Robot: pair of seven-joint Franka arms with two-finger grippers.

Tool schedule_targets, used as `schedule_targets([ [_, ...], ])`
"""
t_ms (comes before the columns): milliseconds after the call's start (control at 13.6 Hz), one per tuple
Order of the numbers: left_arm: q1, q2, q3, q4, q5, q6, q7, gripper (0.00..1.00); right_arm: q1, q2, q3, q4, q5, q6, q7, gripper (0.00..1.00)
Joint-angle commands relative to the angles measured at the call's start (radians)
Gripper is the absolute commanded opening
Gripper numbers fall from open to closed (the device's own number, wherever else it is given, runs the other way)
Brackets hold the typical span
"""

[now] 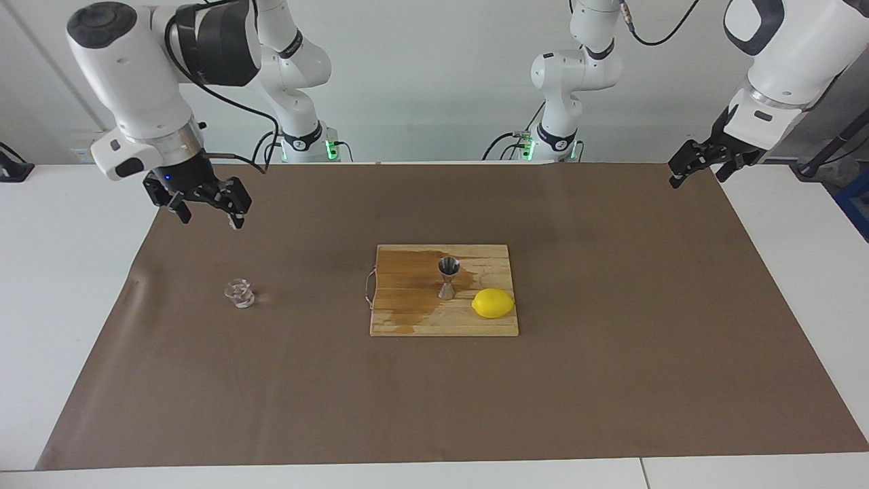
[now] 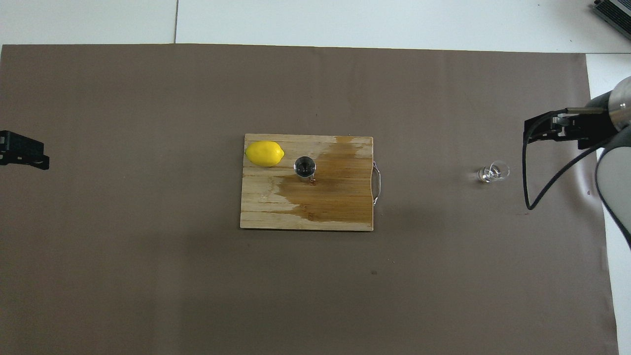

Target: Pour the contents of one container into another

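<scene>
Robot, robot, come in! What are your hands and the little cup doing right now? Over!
Right gripper open, empty, raised over the mat's edge. Left gripper open, waiting. Glass cup upright on the mat, jigger on the cutting board beside the lemon. Nothing in the way.

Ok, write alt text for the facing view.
A steel jigger and a lemon sit on a wet cutting board; a glass cup stands apart on brown paper. The right gripper and left gripper hang open, empty.
</scene>
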Motion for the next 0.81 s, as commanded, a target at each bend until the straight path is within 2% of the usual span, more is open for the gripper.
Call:
schedule_targets([
  [0,0.009,-0.024,-0.005,-0.024,0.000,-0.001,-0.001,1.00,-0.045,-0.080,0.005,-0.078,0.061,-0.008,0.006,1.00],
  [221,0.009,-0.024,-0.005,-0.024,0.000,-0.001,-0.001,1.00,-0.047,-0.143,0.003,-0.187,0.065,0.064,0.007,1.00],
  [369,0.009,-0.024,-0.005,-0.024,0.000,-0.001,-0.001,1.00,-0.047,-0.112,0.006,-0.156,0.062,0.063,-0.002,1.00],
  [590,0.009,-0.024,-0.005,-0.024,0.000,-0.001,-0.001,1.00,-0.039,-0.060,0.014,-0.047,0.056,0.017,-0.011,1.00],
  [738,0.009,-0.024,-0.005,-0.024,0.000,-0.001,-0.003,1.00,-0.031,-0.057,0.025,-0.016,-0.022,-0.018,-0.014,1.00],
])
